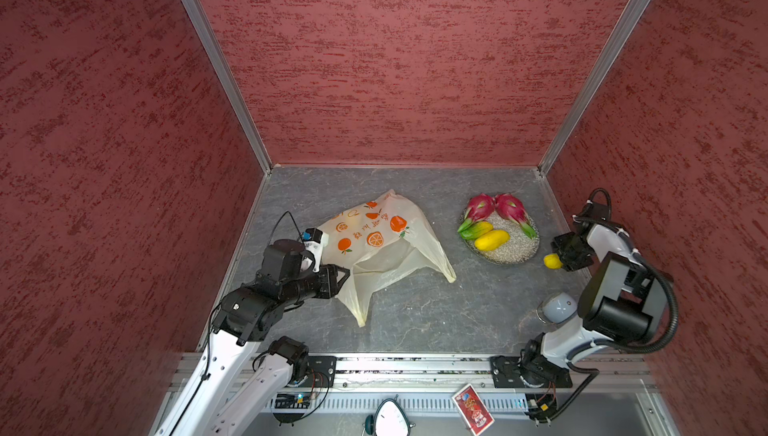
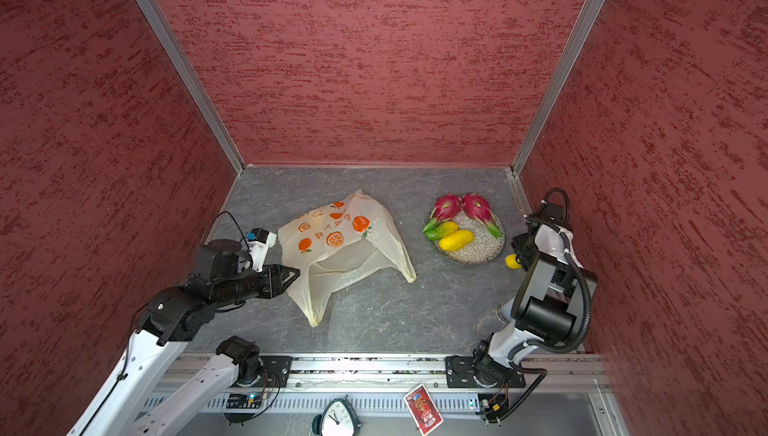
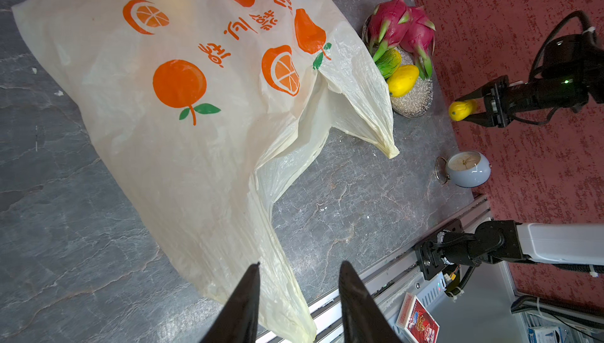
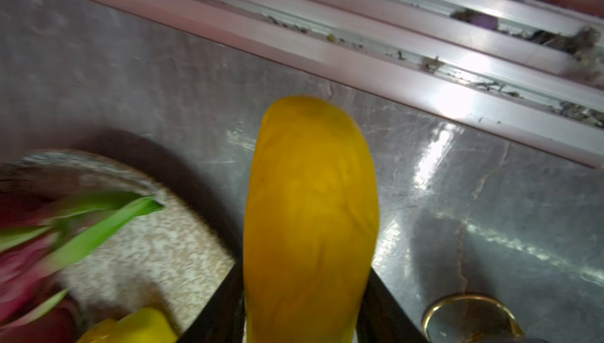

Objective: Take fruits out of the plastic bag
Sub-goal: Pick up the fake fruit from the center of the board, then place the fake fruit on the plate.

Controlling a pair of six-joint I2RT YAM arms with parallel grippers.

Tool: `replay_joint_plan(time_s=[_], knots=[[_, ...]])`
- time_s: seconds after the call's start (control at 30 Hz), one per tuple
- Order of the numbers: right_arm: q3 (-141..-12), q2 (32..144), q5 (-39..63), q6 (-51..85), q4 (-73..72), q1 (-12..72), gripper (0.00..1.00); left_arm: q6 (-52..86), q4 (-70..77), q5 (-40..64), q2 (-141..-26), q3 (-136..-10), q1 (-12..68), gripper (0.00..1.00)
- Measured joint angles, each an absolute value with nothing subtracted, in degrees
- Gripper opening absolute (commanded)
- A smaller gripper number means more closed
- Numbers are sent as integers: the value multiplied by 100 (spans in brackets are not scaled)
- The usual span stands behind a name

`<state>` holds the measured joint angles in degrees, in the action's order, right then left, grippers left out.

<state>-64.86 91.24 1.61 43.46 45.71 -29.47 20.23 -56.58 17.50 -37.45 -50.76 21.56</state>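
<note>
The plastic bag (image 1: 374, 247) (image 2: 332, 243) (image 3: 196, 112) lies flat and slack on the grey table, mouth toward the front; nothing shows inside it. My left gripper (image 1: 345, 277) (image 3: 300, 264) is open at the bag's left edge, with nothing between its fingers. Two pink dragon fruits (image 1: 480, 207) (image 1: 512, 209), a green-yellow mango (image 1: 478, 229) and a yellow mango (image 1: 491, 239) rest on the speckled plate (image 1: 519, 247) (image 3: 415, 103). Just right of the plate, my right gripper (image 1: 559, 261) (image 4: 307, 264) is shut on another yellow mango (image 1: 552, 261) (image 3: 461, 110) (image 4: 310, 210), low over the table.
A small pale-blue alarm clock (image 1: 559, 307) (image 3: 467, 168) stands on the table near the right arm. Red walls close in three sides. Along the front runs a metal rail (image 1: 415, 365), with a red card box (image 1: 473, 409) and a second clock (image 1: 388, 417) beyond it.
</note>
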Motion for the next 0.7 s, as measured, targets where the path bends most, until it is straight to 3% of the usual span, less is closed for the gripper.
replay_joint_plan(time_s=[0.13,0.4,0.7], knots=[[-6573,8735,333,4466,4543,-2945,37,2023,-5658,1750,-3743,-5076,2156,41],[-6460,8643,1129,4930,4414,-2893,44,2023,-5658,1750,-3712,-5076,2156,41],[-5673,8342,2056,7078,3758,-2233,45,2023,-5658,1750,-3656,-5076,2154,41]])
